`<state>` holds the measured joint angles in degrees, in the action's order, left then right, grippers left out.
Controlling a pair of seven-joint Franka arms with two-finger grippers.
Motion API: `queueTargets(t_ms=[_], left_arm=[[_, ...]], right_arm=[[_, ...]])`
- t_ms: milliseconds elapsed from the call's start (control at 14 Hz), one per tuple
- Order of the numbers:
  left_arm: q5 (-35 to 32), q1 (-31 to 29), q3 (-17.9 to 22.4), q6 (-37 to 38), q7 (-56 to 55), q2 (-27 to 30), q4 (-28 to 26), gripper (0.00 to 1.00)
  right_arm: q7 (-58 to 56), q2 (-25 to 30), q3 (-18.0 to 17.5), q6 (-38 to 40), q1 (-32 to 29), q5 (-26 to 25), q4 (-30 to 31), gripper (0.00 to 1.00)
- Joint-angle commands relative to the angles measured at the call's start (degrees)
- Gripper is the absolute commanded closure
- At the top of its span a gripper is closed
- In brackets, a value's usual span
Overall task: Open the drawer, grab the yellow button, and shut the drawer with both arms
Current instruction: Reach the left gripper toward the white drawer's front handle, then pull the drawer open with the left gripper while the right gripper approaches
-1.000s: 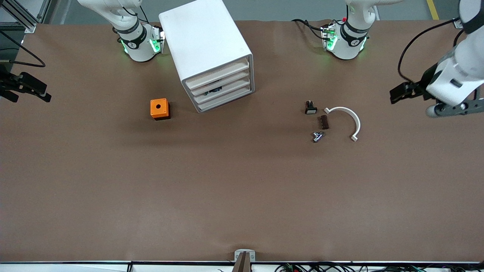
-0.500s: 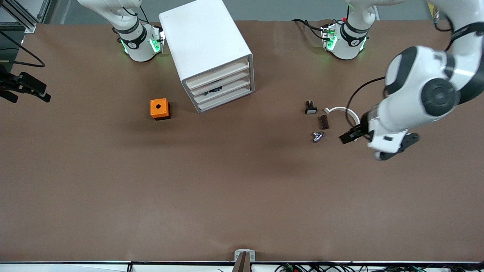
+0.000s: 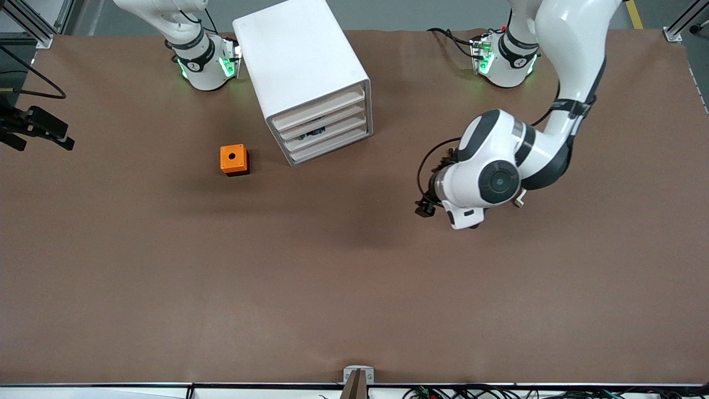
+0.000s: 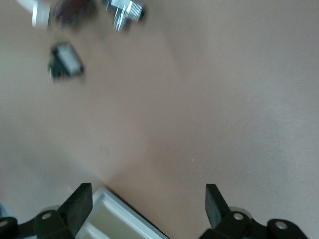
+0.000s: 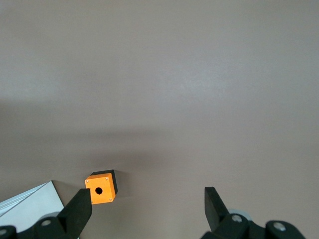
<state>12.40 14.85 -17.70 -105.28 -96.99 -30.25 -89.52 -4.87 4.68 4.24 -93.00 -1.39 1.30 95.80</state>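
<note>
The left wrist view shows what the left arm's bulk hides from the front camera: a black piece with a white face (image 4: 65,62), a metal fitting (image 4: 125,8) and a dark brown piece (image 4: 73,10) lying close together on the table (image 3: 354,288). It also shows the left gripper (image 4: 147,209) with its fingers (image 4: 80,203) apart and nothing between them. It hangs over bare table between those parts and the white drawer cabinet (image 3: 302,66). The right gripper (image 5: 147,213) waits high toward the right arm's end of the table, its fingers (image 5: 214,206) spread and holding nothing, and it looks down on the orange cube (image 5: 101,187). The front view alone shows the cabinet's stacked drawers pushed in. A dark speck (image 3: 312,133) shows at one drawer's edge. Whether that is the button, or which way it points, cannot be told.
</note>
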Motion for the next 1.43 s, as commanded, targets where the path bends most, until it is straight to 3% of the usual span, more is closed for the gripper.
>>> queueTargets(t_ms=[0, 286, 429, 643, 786, 929, 1214, 1357], left_arm=[[4.98, 1.4, 0.12, 0.96, -12.39, -2.97, 2.51, 0.0], [20.61, 2.63, 0.03, 3.14, -24.17, -5.0, 2.33, 0.0], [26.6, 4.12, 0.03, 3.59, -32.17, -5.35, 2.33, 0.0], [34.52, 5.63, 0.03, 3.59, -42.9, -7.8, 2.51, 0.0], [36.11, 6.32, -0.49, 5.34, -45.56, -8.16, 2.51, 0.2], [38.39, 7.91, -0.58, 8.68, -46.0, -9.21, 2.51, 0.29], [41.04, 9.93, -0.67, 12.47, -47.33, -9.66, 2.42, 0.32], [41.13, 11.25, -0.67, 12.47, -47.33, -10.36, 2.42, 0.42]], right_arm=[[-0.06, -0.01, -0.46, 0.19, -0.54, -0.33, 0.17, 0.0], [-0.32, -4.75, -0.55, -0.69, -0.72, 0.1, -0.7, 0.0], [-0.67, -9.93, -0.55, -0.25, -0.37, -0.51, -3.24, 0.0], [-0.76, -12.58, -0.38, -0.69, -1.33, -0.51, -3.6, 0.0], [-0.59, -12.76, -0.37, -0.69, -2.04, -0.51, -3.61, 0.0], [0.55, -12.76, -0.37, -0.43, -1.86, -0.51, -3.52, 0.0], [19.14, -12.41, -0.81, 0.89, 1.64, 0.45, -3.25, 0.0], [29.59, -12.32, -0.81, 0.89, 3.67, 3.16, -3.17, 0.0]])
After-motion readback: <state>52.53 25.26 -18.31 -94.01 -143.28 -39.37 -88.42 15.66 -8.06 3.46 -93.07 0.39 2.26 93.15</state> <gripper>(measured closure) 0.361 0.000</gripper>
